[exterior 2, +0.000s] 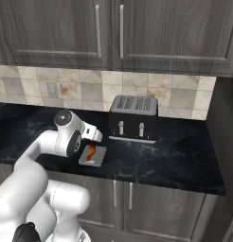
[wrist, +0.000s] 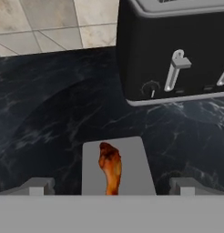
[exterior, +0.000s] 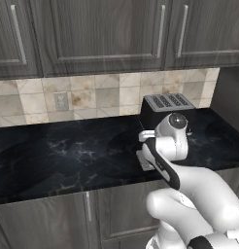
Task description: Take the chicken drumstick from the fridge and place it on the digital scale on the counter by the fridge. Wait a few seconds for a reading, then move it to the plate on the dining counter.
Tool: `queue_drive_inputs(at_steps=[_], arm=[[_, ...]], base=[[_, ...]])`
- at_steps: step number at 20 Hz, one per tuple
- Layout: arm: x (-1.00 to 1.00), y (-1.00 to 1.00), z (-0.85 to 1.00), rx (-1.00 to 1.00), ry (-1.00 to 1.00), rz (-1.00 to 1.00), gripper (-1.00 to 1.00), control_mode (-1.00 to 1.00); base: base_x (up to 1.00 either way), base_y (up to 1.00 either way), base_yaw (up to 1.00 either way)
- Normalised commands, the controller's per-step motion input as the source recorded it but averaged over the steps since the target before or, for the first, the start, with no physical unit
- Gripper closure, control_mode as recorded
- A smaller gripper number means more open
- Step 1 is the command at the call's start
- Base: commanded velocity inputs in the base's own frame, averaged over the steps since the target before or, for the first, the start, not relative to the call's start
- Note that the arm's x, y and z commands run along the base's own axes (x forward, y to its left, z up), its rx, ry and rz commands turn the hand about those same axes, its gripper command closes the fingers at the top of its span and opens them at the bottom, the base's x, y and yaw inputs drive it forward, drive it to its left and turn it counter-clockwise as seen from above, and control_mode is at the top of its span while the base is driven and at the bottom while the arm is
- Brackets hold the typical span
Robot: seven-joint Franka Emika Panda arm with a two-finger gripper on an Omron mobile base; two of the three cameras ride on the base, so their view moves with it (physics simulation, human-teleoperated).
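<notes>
At the bottom of the hand view the gripper point(wrist: 112, 186) has its jaws spread wide and holds nothing. Between the fingertips point(wrist: 38, 185), low in the frame's centre, the chicken drumstick point(wrist: 110, 167) lies on the digital scale point(wrist: 132, 159). The scale rests on the black marble worktop point(wrist: 50, 118). Beyond it, upper right, stands the black toaster point(wrist: 173, 50) against the tile backsplash point(wrist: 50, 18).

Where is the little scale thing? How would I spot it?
Find the black marble counter under the tile wall, then the black toaster on it. Just in front of the toaster, near the counter's edge, lies the digital scale: a flat light-grey square with an orange-brown chicken drumstick on top.
</notes>
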Motion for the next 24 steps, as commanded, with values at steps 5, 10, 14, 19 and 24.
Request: queue_drive_inputs(at_steps=[5,10,14,19,24], arm=[[0.0,0.0,0.0,0.0,0.03,0.0,-1.0,-1.0],[0.0,0.0,0.0,0.0,0.04,0.0,-1.0,-1.0],[0.0,0.0,0.0,0.0,0.04,0.0,-1.0,-1.0],[0.0,0.0,0.0,0.0,0.04,0.0,-1.0,-1.0],[0.0,0.0,0.0,0.0,0.05,0.0,-1.0,-1.0]], base=[[0.0,0.0,0.0],[0.0,0.0,0.0],[0.0,0.0,0.0],[0.0,0.0,0.0],[0.0,0.0,0.0]])
